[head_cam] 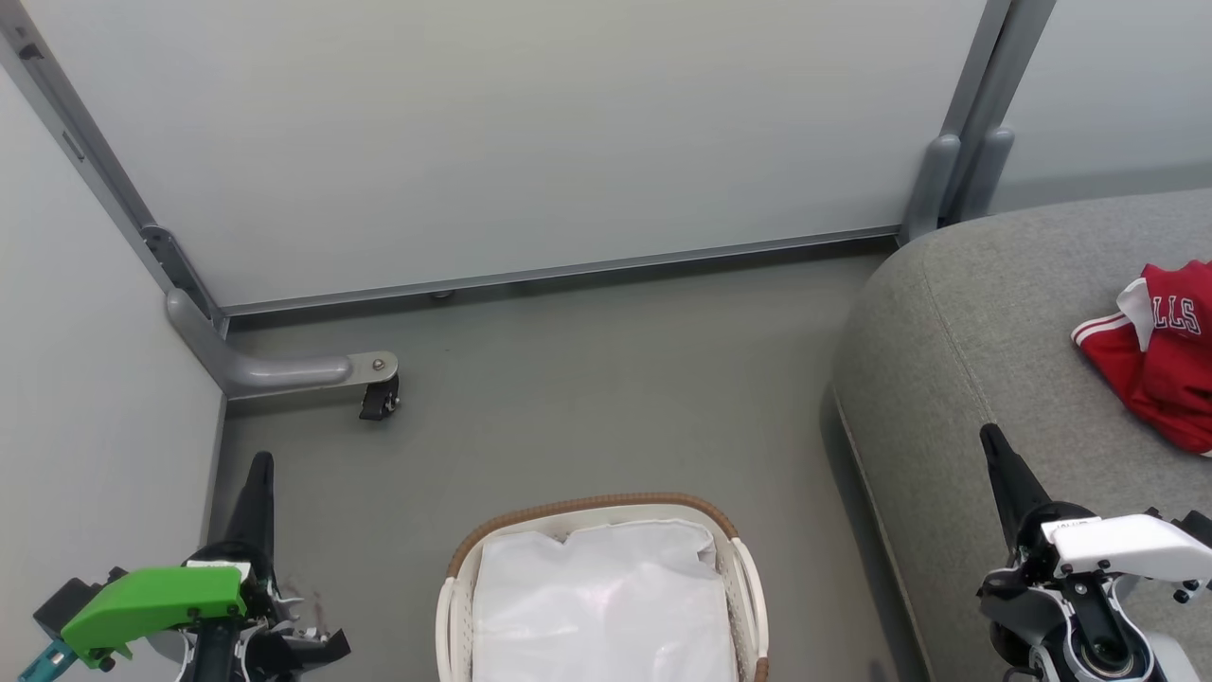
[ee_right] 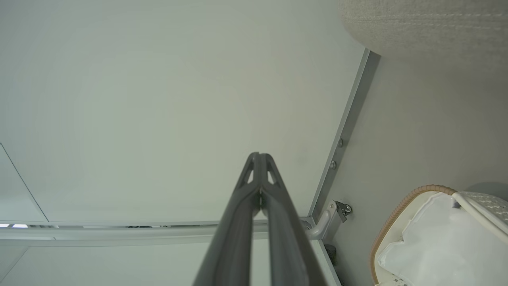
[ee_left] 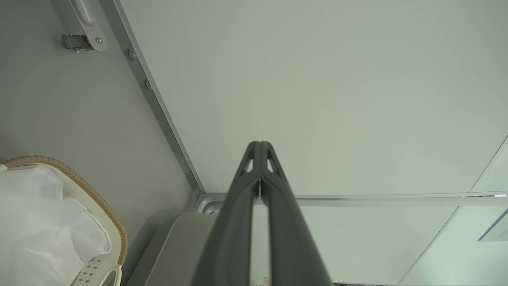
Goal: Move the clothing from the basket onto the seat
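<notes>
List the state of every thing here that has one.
left tool: shut, empty.
right tool: shut, empty.
clothing: crumpled, lying on the seat.
seat: bearing the clothing.
basket: upright on the floor, white liner showing inside.

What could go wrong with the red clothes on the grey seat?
The oval white plastic basket with a brown woven rim seems to hold just its plain white liner cloth; a grab there could snag it by mistake.
The red sports clothing with white trim lies bunched on the large grey fabric seat and runs off the head view's right edge, so part may hang off unseen.
The shut right claw looks close to the seat's side and could bump it.
</notes>
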Controlling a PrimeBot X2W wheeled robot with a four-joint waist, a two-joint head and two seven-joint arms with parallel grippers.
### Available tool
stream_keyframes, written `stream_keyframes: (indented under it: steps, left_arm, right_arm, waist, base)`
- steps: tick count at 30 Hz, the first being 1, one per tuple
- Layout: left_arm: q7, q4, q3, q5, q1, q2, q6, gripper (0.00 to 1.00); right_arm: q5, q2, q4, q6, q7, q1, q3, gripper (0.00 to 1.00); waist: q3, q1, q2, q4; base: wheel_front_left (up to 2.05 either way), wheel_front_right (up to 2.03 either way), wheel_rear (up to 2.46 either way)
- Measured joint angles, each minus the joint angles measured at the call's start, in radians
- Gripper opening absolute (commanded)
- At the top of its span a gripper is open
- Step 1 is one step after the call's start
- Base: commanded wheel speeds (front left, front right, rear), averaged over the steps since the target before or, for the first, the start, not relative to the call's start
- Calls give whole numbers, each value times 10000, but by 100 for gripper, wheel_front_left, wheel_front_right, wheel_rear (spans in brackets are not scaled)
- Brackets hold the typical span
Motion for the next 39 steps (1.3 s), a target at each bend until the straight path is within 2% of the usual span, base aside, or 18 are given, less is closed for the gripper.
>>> stream_keyframes:
  steps: [12, 39]
  left_arm:
    - [182, -104, 119, -708, -60, 2, -42, 0]
    - [188, -111, 123, -709, -86, 2, -44, 0]
  right_arm:
    - [800, -6, -102, 0, 178, 4, -77, 0]
    - [800, -6, -107, 0, 178, 5, -79, 0]
  waist:
    - [-31, 0, 0, 3]
    - [-31, 0, 0, 3]
  base:
    - [0, 0, 0]
    - [0, 0, 0]
